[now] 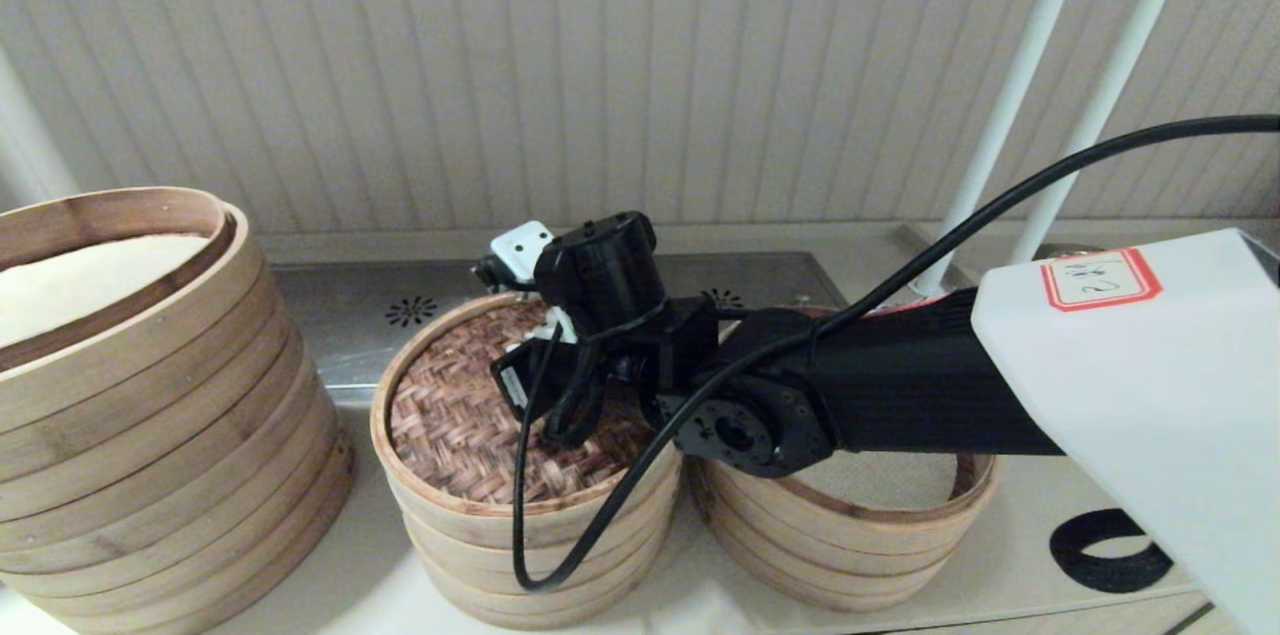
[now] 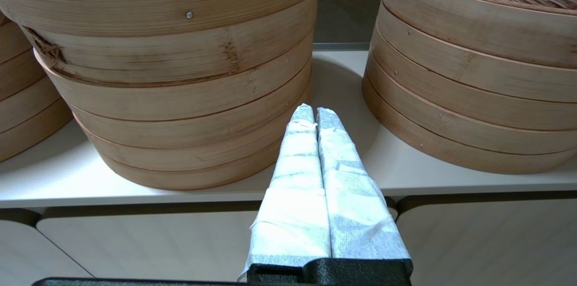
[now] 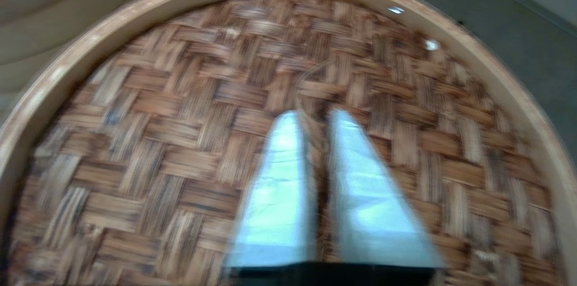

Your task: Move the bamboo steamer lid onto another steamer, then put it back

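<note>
Right hand (image 3: 315, 117) is down over the middle of the bamboo steamer lid (image 1: 470, 415), fingers (image 3: 279, 187) drawn close with a narrow gap; something thin at the lid's centre seems to sit between the tips, but the wrist view is blurred, so I cannot tell if it is pinched. The right arm (image 1: 880, 385) reaches in from the right, its black cable (image 1: 620, 505) looping down in front of the steamers.

The lid sits on the middle steamer (image 1: 520, 555), woven brown top up, pale rim level. Another steamer (image 1: 850, 555) stands just beside it on the right, nearly touching, open, grey mesh liner (image 1: 880, 480) partly visible under the arm. Large steamer (image 1: 150, 415) at far left, white inside, apart from the middle one.

Left hand (image 2: 315, 112) hangs low at the worktop (image 2: 342, 92) edge, white-wrapped fingers (image 2: 297, 160) pressed together, holding nothing, pointing at the gap between the large steamer and the lidded one.

Black ring (image 1: 1110, 550) lies on the worktop at far right.
</note>
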